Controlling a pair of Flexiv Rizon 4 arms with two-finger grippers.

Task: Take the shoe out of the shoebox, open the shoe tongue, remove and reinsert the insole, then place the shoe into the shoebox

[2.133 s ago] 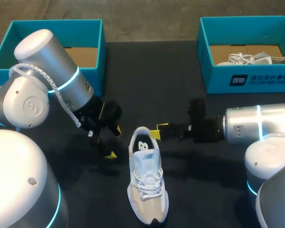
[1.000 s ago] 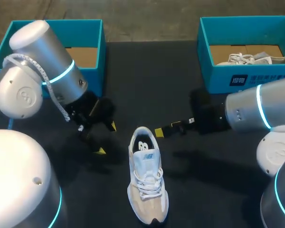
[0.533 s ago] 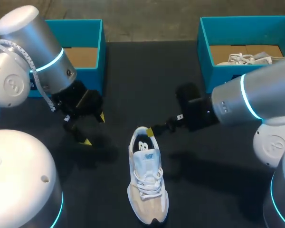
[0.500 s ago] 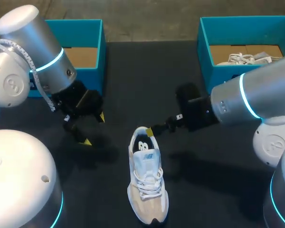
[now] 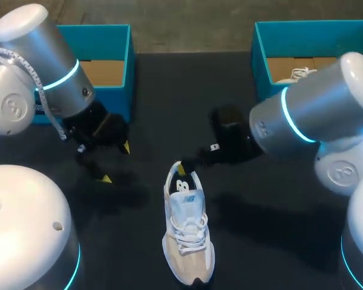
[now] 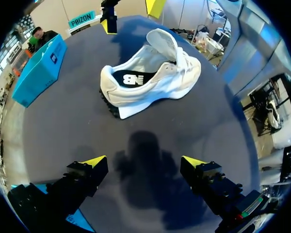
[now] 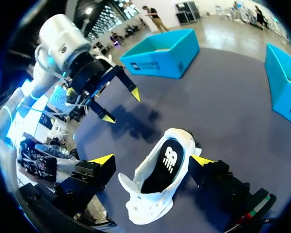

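Observation:
A white and beige shoe (image 5: 186,226) lies on the black table, heel toward the far side, its dark insole (image 7: 167,162) showing inside. My right gripper (image 5: 184,166) hangs open over the heel; in the right wrist view the heel end of the shoe (image 7: 155,187) sits between and below the spread fingers, touching neither. My left gripper (image 5: 115,163) stands open to the left of the shoe, well apart from it. In the left wrist view the shoe (image 6: 150,80) lies ahead of the left gripper (image 6: 144,161), tongue (image 6: 166,42) raised.
A teal shoebox (image 5: 126,66) stands at the back left with bare cardboard inside. Another teal shoebox (image 5: 263,90) at the back right holds a second shoe (image 5: 299,74), partly hidden behind my right arm. Dark tabletop surrounds the shoe.
My right arm has swung left and brought its open gripper over the shoe's heel. My left gripper has drawn back to the left, away from the shoe. The shoe has not moved.

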